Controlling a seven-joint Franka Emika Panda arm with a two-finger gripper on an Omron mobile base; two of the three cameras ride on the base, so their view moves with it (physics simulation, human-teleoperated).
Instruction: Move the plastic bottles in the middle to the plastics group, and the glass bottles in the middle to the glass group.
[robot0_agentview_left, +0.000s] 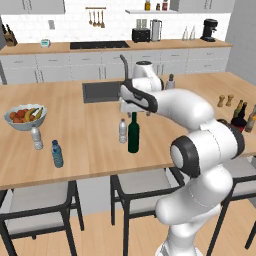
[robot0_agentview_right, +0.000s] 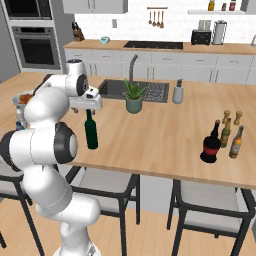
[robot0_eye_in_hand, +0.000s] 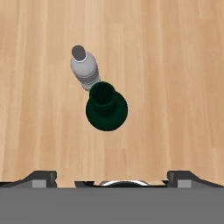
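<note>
A tall dark green wine bottle (robot0_agentview_left: 133, 134) stands mid-counter, with a small clear water bottle (robot0_agentview_left: 122, 131) touching or nearly touching its left side. My gripper (robot0_agentview_left: 129, 111) hangs open just above the wine bottle's neck and holds nothing. The hand view looks straight down on the wine bottle (robot0_eye_in_hand: 106, 107) and the water bottle (robot0_eye_in_hand: 84, 68), both ahead of the gripper (robot0_eye_in_hand: 113, 176). A squat dark bottle with a red label (robot0_agentview_right: 210, 145) stands at the right by the slim brown and olive glass bottles (robot0_agentview_right: 230, 136). The plastics group, one clear bottle (robot0_agentview_left: 36, 138) and one blue bottle (robot0_agentview_left: 57, 153), stands at the left.
A fruit bowl (robot0_agentview_left: 25, 116) sits at the far left behind the small bottles. Two wooden shakers (robot0_agentview_right: 232, 116) stand behind the glass bottles. A potted plant (robot0_agentview_right: 133, 97), a soap dispenser (robot0_agentview_right: 177, 92) and the sink (robot0_agentview_left: 101, 91) lie farther back. Stools line the counter's near edge.
</note>
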